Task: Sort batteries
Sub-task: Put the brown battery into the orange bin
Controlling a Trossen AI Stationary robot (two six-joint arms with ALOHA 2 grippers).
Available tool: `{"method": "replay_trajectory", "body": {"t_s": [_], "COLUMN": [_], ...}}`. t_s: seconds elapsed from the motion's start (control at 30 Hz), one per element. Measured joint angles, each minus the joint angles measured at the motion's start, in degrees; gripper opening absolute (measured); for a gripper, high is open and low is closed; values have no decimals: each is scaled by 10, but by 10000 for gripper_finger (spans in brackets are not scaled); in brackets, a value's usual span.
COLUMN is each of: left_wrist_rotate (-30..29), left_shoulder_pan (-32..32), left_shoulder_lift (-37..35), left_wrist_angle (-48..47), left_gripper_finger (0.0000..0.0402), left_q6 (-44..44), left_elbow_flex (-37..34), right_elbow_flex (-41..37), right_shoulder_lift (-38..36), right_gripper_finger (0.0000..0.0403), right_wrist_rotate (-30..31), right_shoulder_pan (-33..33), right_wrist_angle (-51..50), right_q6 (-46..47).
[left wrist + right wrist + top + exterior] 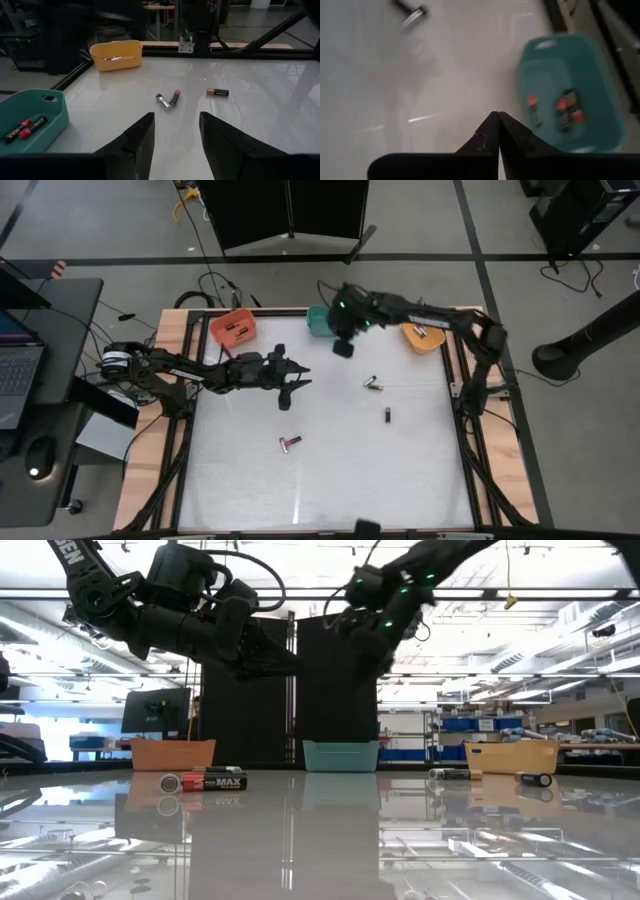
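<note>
Left gripper (290, 388) spread empty mid-worktop, facing loose batteries (373, 384); right gripper (498, 131) pinched empty beside far-edge teal bin (318, 321), apparently just after a drop.

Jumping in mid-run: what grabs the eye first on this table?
Three bright bins line the far edge: orange bin, teal bin, yellow bin. The right gripper hangs shut beside the teal one, while the left gripper hovers open mid-table. Loose batteries lie scattered on the white table.
</note>
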Motion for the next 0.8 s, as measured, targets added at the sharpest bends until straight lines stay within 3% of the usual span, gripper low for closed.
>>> {"method": "replay_trajectory", "body": {"t_s": [0.23,0.4,0.63,0.8], "left_wrist_rotate": [0,-1,-1,-1], "left_shoulder_pan": [0,0,0,0], "left_shoulder_lift": [0,0,0,0], "left_wrist_angle": [2,2,2,0], "left_gripper_finger": [163,163,163,163], "left_q6": [3,3,4,4], "left_elbow_flex": [0,0,0,0], "right_elbow_flex": [-209,-313,-398,-417], "right_shoulder_lift": [-134,-220,-283,-274], "right_gripper_finger": [7,15,13,45], "right_wrist_rotate": [10,26,30,40], "right_shoulder_pan": [61,102,137,143], "right_wrist_angle": [69,82,81,76], "right_q6": [88,148,207,229]}}
